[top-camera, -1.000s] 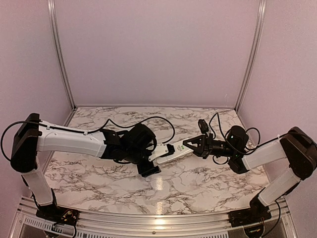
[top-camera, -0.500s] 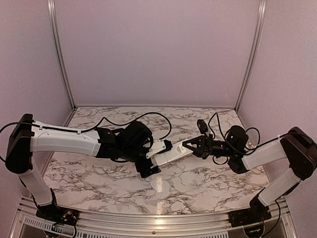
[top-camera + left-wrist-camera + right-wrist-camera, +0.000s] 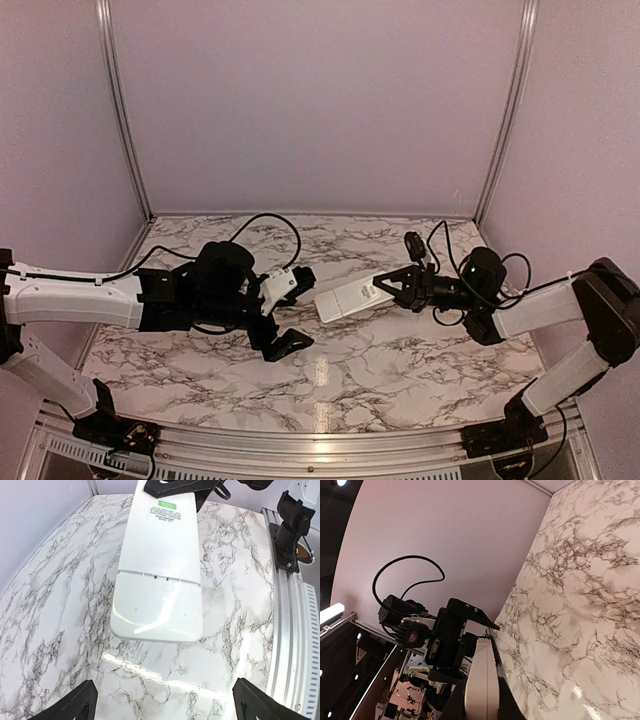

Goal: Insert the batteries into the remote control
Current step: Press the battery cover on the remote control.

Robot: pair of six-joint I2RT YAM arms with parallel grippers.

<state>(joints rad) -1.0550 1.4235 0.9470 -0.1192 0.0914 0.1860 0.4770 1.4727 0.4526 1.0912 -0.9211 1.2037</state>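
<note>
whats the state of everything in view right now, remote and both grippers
remote control: gripped at one end by the right gripper, back side toward the left wrist camera, cover looks shut
left gripper: open, empty, apart from the remote control
right gripper: shut on the remote control

A white bench [image 3: 400, 350] veined in grey and black is spreading across the bottom of the booth; plain pale lilac walls are closing it in, a back wall [image 3: 320, 100] meeting a left wall [image 3: 50, 130] and a right wall [image 3: 590, 130]; a silvery left post [image 3: 122, 110] and right post [image 3: 505, 110] are running up the rear corners, leaning outward in the top view; a ribbed aluminium rail [image 3: 300, 445] is edging the bench's near side; light from above is glancing off the glossy top, leaving a bright glare patch [image 3: 322, 372] near the front middle.
</note>
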